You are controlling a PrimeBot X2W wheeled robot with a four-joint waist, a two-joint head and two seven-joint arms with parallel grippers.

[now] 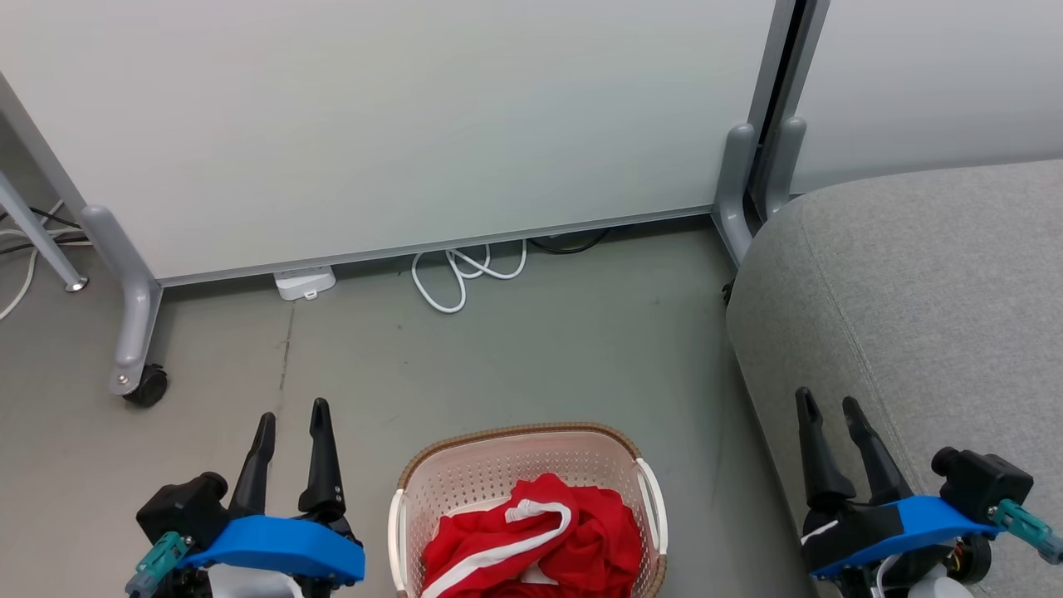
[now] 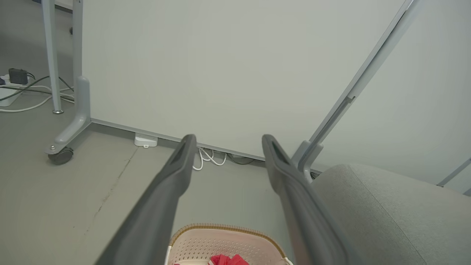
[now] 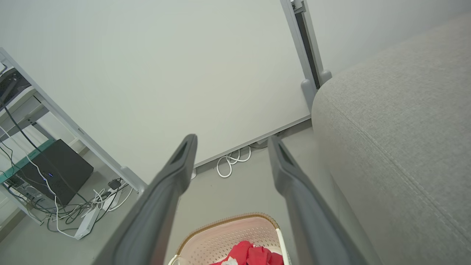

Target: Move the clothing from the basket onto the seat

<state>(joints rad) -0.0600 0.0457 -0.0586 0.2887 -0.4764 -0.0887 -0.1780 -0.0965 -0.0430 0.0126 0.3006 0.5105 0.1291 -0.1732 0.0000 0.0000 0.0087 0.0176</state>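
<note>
The red clothing (image 1: 531, 540) with white stripes lies bunched inside the cream perforated basket (image 1: 465, 473), which stands on the floor at the bottom centre of the head view. The grey seat (image 1: 913, 291) fills the right side. My left gripper (image 1: 292, 419) hovers open to the left of the basket with nothing between its fingers. Over the seat's front edge, to the right of the basket, my right gripper (image 1: 826, 407) is open and empty. The left wrist view looks past the left gripper (image 2: 226, 139) at the basket (image 2: 206, 243) and seat (image 2: 386, 209). The right wrist view shows the right gripper (image 3: 232, 139), clothing (image 3: 254, 254) and seat (image 3: 397, 117).
A white partition panel (image 1: 415, 124) on grey wheeled feet (image 1: 133, 332) stands behind the basket. A white cable (image 1: 461, 274) and a small white box (image 1: 306, 282) lie at its base. In the right wrist view a black box (image 3: 55, 169) and tangled cables (image 3: 92, 206) sit at the left.
</note>
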